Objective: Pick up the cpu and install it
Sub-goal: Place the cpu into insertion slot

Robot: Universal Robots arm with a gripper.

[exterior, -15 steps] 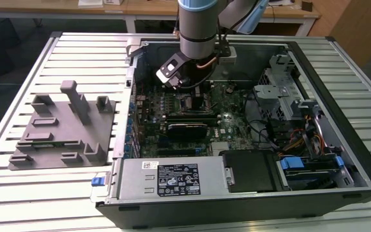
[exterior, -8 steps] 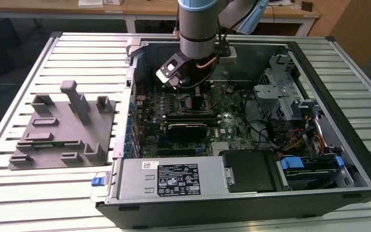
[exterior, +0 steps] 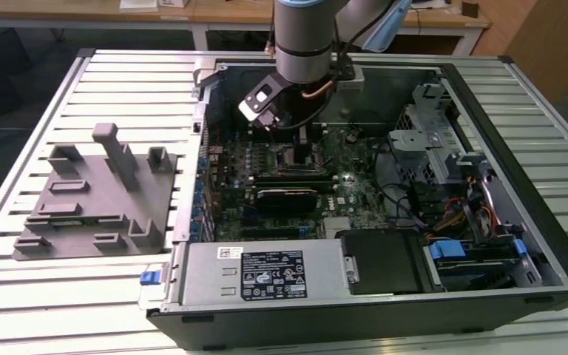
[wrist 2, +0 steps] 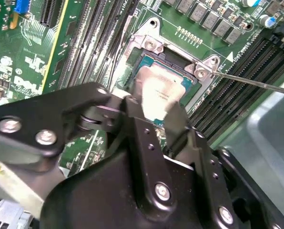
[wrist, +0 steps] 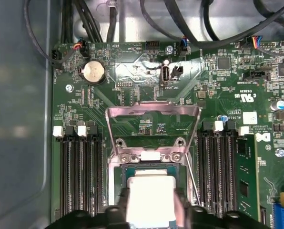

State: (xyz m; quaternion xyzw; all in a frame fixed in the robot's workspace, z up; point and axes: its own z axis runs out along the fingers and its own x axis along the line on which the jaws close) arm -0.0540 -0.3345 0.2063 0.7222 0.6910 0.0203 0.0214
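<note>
Closest in the first wrist view, the gripper (wrist: 151, 214) hides the near edge of the cpu (wrist: 151, 193). Its black fingers (wrist: 121, 207) stand at two opposite sides, so we read the jaws as still closing on the cpu. The cpu lies within the socket (wrist: 114, 171), though we cannot tell whether it is fully seated. Beyond it the metal load plate (wrist: 154, 110) stands flipped up. Farther still, the motherboard (wrist: 132, 71) lies inside the open case (exterior: 516, 137).
</note>
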